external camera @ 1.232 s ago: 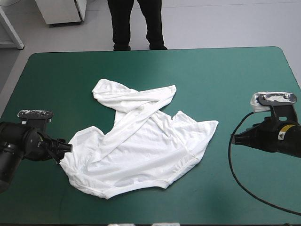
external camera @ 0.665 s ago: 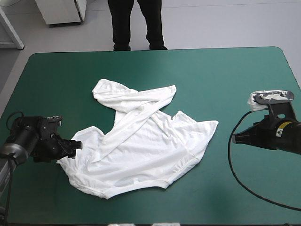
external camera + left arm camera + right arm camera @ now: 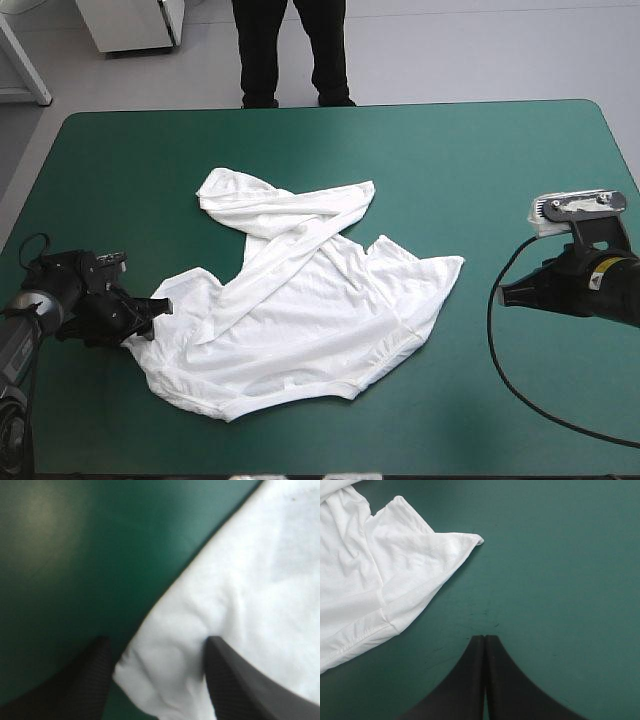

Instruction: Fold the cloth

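Two pincers sit over the bench [image 3: 480,180], one at either side of the white T-shirt [image 3: 310,310]. The T-shirt lies spread but rumpled on the teal-green cover [image 3: 120,180], a little left of the bench's middle, with a long band of cloth folded slantwise across its body toward the far side. The left pincer [image 3: 152,308] is at the garment's left corner. In the left wrist view its black fingers [image 3: 90,680] stand apart, released, and a creased corner of the T-shirt [image 3: 250,605] lies between them; one finger is over bare cover just beside the cloth's edge, the other over the cloth. The right pincer [image 3: 505,293] is well apart from the T-shirt, over bare cover toward the bench's right edge. In the right wrist view its fingers are clenched together in one pointed arch, and the shirt's nearest corner [image 3: 465,540], a stitched hem ending in a point, lies flat ahead and off to one side. A small yellow label [image 3: 600,283] shows on the right arm, its marking too small to read.
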`<state>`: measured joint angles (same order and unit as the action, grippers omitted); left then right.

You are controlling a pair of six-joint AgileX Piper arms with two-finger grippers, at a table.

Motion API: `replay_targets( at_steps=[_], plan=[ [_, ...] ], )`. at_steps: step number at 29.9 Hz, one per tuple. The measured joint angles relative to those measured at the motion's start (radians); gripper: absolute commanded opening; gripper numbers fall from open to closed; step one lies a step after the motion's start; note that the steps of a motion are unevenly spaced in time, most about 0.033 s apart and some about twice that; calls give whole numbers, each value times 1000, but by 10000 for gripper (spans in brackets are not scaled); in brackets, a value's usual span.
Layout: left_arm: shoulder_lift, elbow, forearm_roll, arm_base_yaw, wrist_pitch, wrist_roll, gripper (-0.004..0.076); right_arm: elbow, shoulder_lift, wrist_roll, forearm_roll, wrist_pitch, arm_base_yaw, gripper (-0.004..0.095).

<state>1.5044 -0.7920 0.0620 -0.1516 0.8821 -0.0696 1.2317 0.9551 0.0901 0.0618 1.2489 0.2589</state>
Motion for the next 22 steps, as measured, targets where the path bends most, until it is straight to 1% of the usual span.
replay_targets(
  at_steps=[1, 2, 5, 7, 12, 14, 15, 17, 22],
  plan=[
    [-4, 10, 4, 1, -15, 1, 53, 0, 0, 0, 0, 0, 0, -12],
    [-10, 21, 8, 1, -26, 1, -6, 0, 0, 0, 0, 0, 0, -10],
    [-24, 44, 26, 1, -76, 1, -10, 0, 3, 7, 4, 0, 0, 32],
    [-28, 51, 38, 1, -89, 1, -10, 0, 17, 10, 4, 0, 0, 124],
    [-29, 51, 46, 1, -89, 13, -10, 1, 118, 28, -19, 0, 0, 479],
    [-34, 53, 48, 1, -91, 15, -10, 1, 176, 34, -38, -1, 0, 563],
    [-41, 58, 48, 1, -96, 15, -10, 1, 209, 35, -53, -4, 0, 576],
    [-53, 67, 48, 1, -106, 16, -10, 1, 265, 37, -81, -26, 0, 565],
    [-82, 91, 49, 1, -135, 18, -10, 1, 403, 38, -118, -119, 0, 554]
  ],
)
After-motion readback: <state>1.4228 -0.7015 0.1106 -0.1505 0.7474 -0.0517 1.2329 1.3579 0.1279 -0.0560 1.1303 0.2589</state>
